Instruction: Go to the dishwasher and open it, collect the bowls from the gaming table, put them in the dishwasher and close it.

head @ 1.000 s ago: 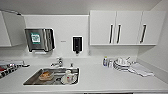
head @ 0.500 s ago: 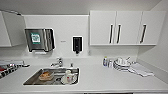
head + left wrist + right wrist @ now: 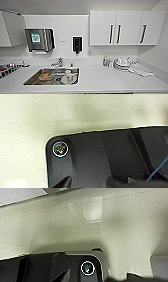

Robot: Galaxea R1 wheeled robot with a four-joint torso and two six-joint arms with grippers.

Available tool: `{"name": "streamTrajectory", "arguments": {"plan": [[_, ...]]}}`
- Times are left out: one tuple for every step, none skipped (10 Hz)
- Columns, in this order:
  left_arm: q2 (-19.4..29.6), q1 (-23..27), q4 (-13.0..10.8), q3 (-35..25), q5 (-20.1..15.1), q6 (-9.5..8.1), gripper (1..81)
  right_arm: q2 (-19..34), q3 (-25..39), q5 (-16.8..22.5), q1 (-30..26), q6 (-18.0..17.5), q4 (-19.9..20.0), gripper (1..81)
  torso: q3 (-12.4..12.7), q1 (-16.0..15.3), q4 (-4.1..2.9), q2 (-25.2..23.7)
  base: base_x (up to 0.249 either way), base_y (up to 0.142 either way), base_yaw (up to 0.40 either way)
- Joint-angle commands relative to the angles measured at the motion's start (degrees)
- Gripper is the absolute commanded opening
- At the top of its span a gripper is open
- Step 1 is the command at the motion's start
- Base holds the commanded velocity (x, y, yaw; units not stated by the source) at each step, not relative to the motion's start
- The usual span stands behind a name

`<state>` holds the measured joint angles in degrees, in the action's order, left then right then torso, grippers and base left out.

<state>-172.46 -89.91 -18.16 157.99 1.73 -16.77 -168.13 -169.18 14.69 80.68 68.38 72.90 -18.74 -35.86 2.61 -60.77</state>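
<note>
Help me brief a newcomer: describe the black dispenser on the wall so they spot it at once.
Start at the sink set in the white counter. On the wall above it hang two units; the black dispenser is the smaller, narrow, all-dark one, right of the wide steel towel dispenser.

Brushed-metal sink (image 3: pixel 32 79), smooth matt white counter (image 3: pixel 105 81), glossy white cabinets (image 3: pixel 102 27), speckled pale floor (image 3: pixel 30 121)

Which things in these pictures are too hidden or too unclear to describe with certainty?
- Head view: the items in the sink are blurred; their kind is unclear.
- Head view: the stacked dishes on the counter are too small to count.
- Head view: the objects at the picture's left edge are cut off.
- Wrist views: a dark robot plate covers each end effector; open or shut is unknown.
</note>
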Motion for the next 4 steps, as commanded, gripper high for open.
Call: {"name": "streamTrajectory", "arguments": {"plan": [[1.32, 3.72, -0.02, 1.45, -0.61, -0.28, 81.1, 0.49, 0.61, 3.33, -2.93, 0.35, 1.28, 81.1, 0.00, 0.00, 0.00, 0.00, 0.000, 0.000, 0.000], [1.59, 3.46, -0.38, 1.18, 2.38, -0.19, 81.1, 0.49, 1.67, 3.24, -2.32, 0.35, 1.37, 81.1, 0.02, 0.00, 0.00, 0.00, 0.000, 0.000, 0.000], [1.42, 3.37, -0.38, 1.18, 3.80, -0.02, 81.1, 0.50, 2.81, 3.33, -1.87, 0.35, 1.37, 81.1, 0.02, 0.00, 0.00, 0.00, 0.000, 0.000, 0.000], [0.89, 3.46, -0.12, 1.18, 4.07, -0.01, 81.1, 0.49, 4.12, 3.41, -1.43, 0.35, 1.37, 81.1, 0.02, 0.00, 0.00, 0.00, 0.000, 0.000, 0.000]]}}
